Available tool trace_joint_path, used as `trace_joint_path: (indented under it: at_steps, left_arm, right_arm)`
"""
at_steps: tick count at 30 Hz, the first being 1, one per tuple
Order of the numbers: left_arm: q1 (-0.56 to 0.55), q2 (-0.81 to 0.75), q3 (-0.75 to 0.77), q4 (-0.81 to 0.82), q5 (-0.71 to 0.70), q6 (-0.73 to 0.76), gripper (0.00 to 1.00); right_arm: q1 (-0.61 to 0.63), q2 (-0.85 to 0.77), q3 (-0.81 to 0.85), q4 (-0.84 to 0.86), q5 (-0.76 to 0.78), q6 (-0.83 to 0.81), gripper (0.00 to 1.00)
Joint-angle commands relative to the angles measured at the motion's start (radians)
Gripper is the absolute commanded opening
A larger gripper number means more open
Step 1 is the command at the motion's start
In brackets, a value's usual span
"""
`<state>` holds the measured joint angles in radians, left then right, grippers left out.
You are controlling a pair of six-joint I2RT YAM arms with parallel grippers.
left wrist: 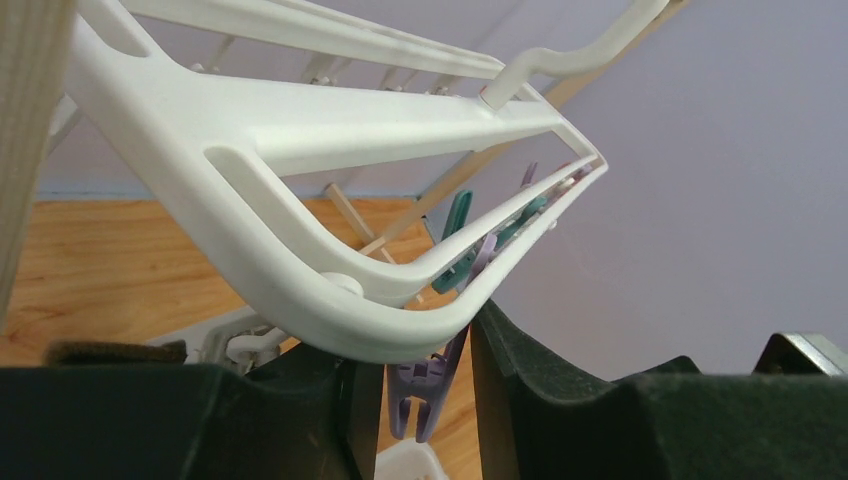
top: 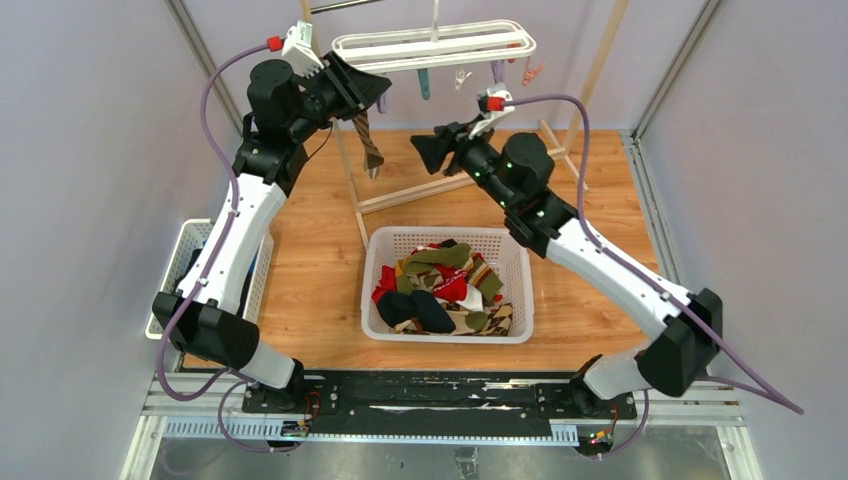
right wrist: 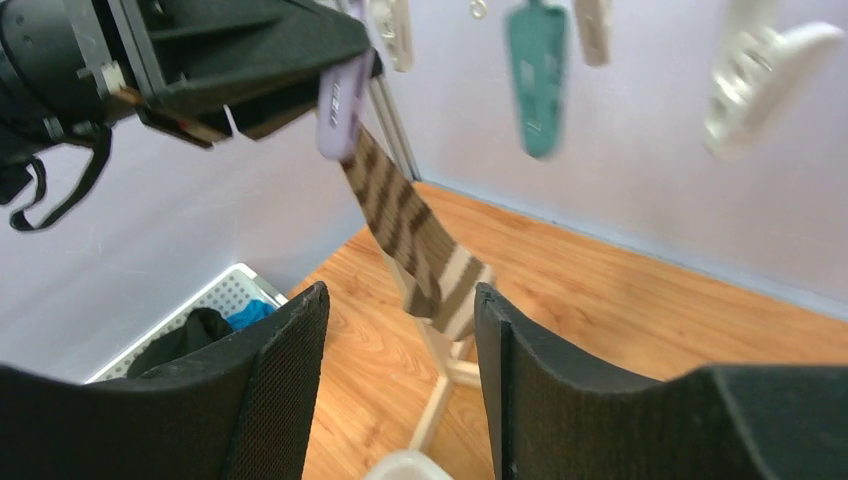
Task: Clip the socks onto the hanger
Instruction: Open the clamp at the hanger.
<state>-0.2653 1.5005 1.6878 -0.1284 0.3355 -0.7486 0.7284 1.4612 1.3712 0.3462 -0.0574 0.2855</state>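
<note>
Socks (top: 445,290) mostly lie in the basket (top: 445,235) near centre; one striped sock (right wrist: 415,250) hangs from a lilac clip (right wrist: 340,110) at the left end of the hanger (top: 430,45), that clip pinched by the left end effector (top: 370,93), the right end effector (top: 420,150) spread and empty.

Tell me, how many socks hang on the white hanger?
1. A brown striped sock hangs from the lilac clip at the hanger's left end, by the left gripper. Other socks lie in the basket. None seems hidden.
</note>
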Motion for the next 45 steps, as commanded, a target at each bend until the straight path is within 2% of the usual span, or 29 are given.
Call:
trace_joint_path:
  at_steps: [1, 5, 11, 15, 20, 26, 33, 40, 45]
  left_arm:
    - [0.017, -0.009, 0.021, -0.027, 0.0, -0.056, 0.0]
    - [0.017, -0.01, 0.017, -0.023, 0.015, -0.064, 0.0]
    - [0.017, -0.021, 0.018, -0.038, 0.007, -0.049, 0.0]
    - [0.017, -0.017, 0.022, -0.044, 0.001, -0.05, 0.0]
    - [0.017, -0.017, 0.024, -0.054, -0.003, -0.037, 0.0]
    - [0.017, -0.008, 0.037, -0.059, -0.017, -0.032, 0.0]
    - [0.017, -0.006, 0.034, -0.063, -0.038, -0.024, 0.0]
    - [0.017, -0.008, 0.034, -0.068, -0.046, -0.019, 0.0]
    - [0.017, -0.01, 0.029, -0.064, -0.047, -0.024, 0.0]
  right_arm:
    - [-0.02, -0.116, -0.137, -0.021, 0.054, -0.002, 0.54]
    - [-0.039, -0.147, -0.172, -0.026, 0.057, 0.025, 0.55]
    - [-0.047, -0.079, -0.097, 0.017, 0.028, 0.099, 0.55]
    - [-0.045, 0.044, 0.041, 0.068, 0.002, 0.149, 0.52]
    - [-0.02, 0.189, 0.214, 0.078, 0.005, 0.134, 0.5]
    - [-0.015, 0.27, 0.311, 0.068, -0.014, 0.135, 0.48]
    - [-0.009, 0.283, 0.301, 0.094, -0.055, 0.148, 0.47]
    - [-0.001, 0.174, 0.177, 0.15, 0.047, 0.114, 0.46]
    - [0.014, 0.185, 0.2, 0.149, 0.012, 0.114, 0.46]
